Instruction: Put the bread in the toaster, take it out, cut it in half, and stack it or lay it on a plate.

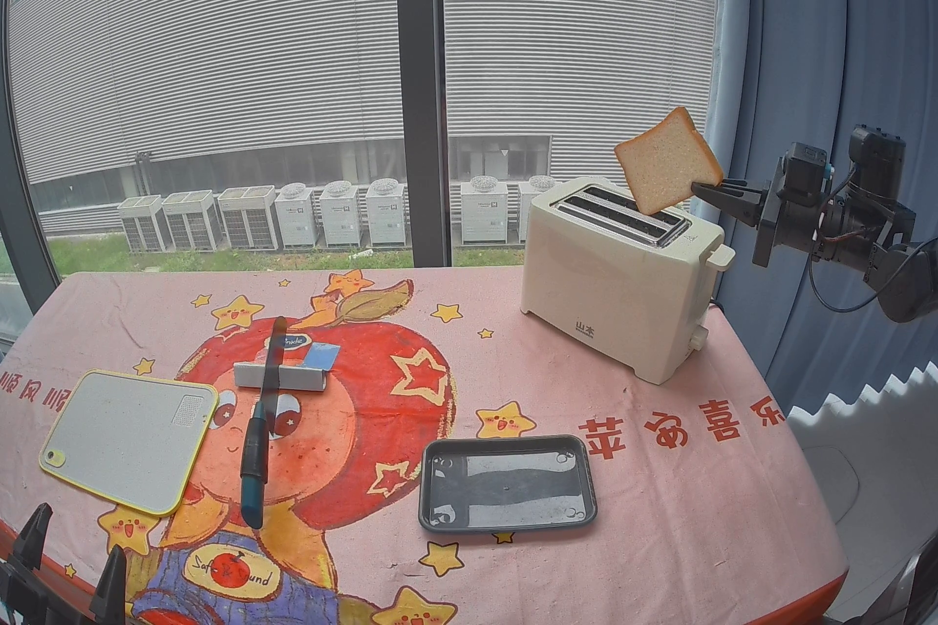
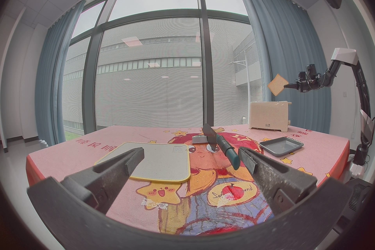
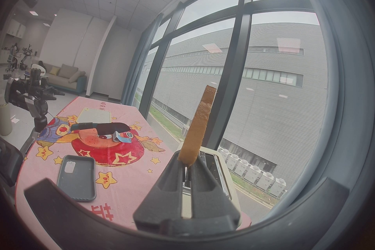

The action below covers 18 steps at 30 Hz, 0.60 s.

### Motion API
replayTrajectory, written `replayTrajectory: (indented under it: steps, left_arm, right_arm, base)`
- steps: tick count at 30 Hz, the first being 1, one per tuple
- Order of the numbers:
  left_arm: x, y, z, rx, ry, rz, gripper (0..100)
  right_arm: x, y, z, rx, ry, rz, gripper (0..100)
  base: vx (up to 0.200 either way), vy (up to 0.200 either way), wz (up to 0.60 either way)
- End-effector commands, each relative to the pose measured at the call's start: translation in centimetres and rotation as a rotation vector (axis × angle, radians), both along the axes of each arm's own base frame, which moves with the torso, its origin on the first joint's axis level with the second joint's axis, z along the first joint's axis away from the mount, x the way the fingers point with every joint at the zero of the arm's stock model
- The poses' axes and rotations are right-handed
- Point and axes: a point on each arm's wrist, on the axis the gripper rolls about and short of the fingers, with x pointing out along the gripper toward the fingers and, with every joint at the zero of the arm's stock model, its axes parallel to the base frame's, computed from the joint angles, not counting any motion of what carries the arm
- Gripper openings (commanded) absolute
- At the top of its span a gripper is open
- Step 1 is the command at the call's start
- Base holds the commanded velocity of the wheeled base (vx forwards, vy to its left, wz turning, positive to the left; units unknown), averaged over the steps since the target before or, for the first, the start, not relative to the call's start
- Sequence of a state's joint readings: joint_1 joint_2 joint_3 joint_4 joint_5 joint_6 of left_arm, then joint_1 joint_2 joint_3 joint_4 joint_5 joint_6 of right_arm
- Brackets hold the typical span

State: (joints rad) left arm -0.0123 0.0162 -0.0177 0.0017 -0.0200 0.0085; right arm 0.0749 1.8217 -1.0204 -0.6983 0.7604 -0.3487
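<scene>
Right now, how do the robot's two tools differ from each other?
The left tool is open and empty; the right tool is shut on the bread. The left tool sits low at the near edge of the table; the right tool is raised, holding the slice above the toaster. Both are dark, two-fingered pincers.

We see our left gripper (image 2: 190, 155) low in the frame, jaws apart; mid-frame sit the cutting board (image 2: 156, 161) and knife (image 2: 222, 143); at right, bread (image 2: 277, 84) hangs above the toaster (image 2: 269, 116).
</scene>
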Motion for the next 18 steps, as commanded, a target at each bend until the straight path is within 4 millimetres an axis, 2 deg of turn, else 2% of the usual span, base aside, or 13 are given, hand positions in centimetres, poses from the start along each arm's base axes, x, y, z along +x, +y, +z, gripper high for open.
replayTrajectory:
  steps: [1,9,18]
  left_arm:
    - [0.1,0.0,-0.4,-0.001,0.009,0.000,100]
    - [0.1,0.0,-0.4,-0.001,0.009,0.000,100]
    - [0.1,0.0,-0.5,-0.001,0.011,0.000,100]
  right_arm:
    - [1.0,0.0,-1.3,-0.005,0.030,0.000,0]
    - [1.7,0.1,-2.3,-0.019,0.044,0.000,0]
    - [2.2,-0.2,-2.4,-0.019,0.041,-0.009,0]
  base:
    - [0.000,0.000,0.00]
    - [0.000,0.000,0.00]
    - [0.000,0.000,0.00]
